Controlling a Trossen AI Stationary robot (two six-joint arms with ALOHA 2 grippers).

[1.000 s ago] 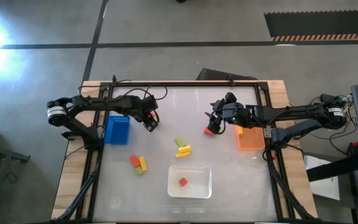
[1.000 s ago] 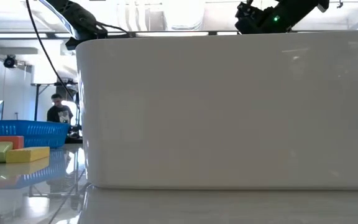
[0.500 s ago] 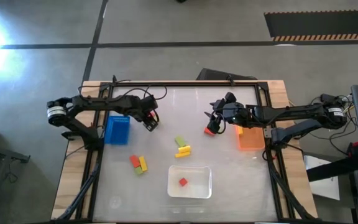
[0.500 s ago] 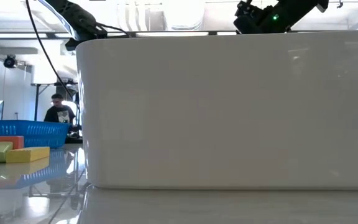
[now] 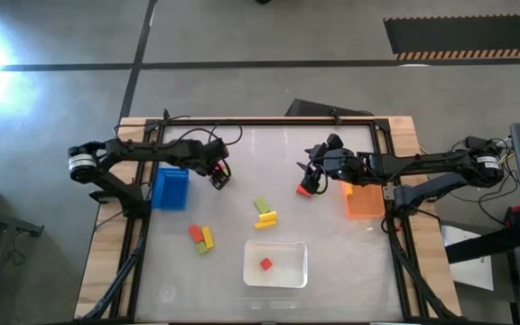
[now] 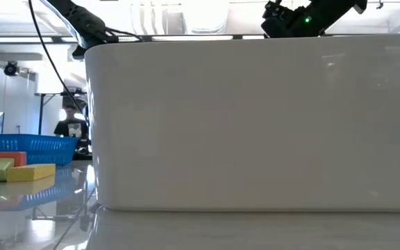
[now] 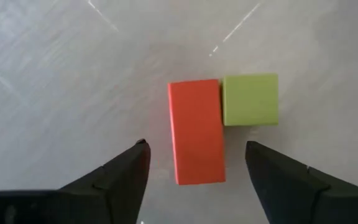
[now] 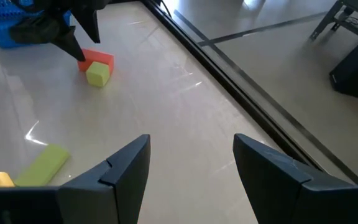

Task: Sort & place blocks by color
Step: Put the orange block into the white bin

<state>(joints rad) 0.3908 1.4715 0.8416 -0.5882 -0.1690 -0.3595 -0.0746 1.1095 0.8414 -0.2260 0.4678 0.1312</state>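
Note:
My left gripper (image 5: 218, 177) (image 7: 196, 145) is open and hovers over an orange-red block (image 7: 196, 130), one finger on either side of it. A light green block (image 7: 250, 99) lies against that block's side on the table. My right gripper (image 5: 310, 183) (image 8: 191, 140) is open with only bare table between its fingers. In the high view a red block (image 5: 305, 190) shows at its tip; I cannot tell whether they touch. A green block (image 5: 261, 206) and two yellow blocks (image 5: 265, 219) lie mid-table. Three more blocks (image 5: 202, 237) lie toward the near left.
A blue bin (image 5: 170, 188) sits beside the left arm and an orange bin (image 5: 364, 200) beside the right. A white tray (image 5: 292, 275) near the front edge holds one red block (image 5: 265, 264); its wall (image 6: 255, 125) fills the low view. A person (image 6: 68, 125) stands in the room behind.

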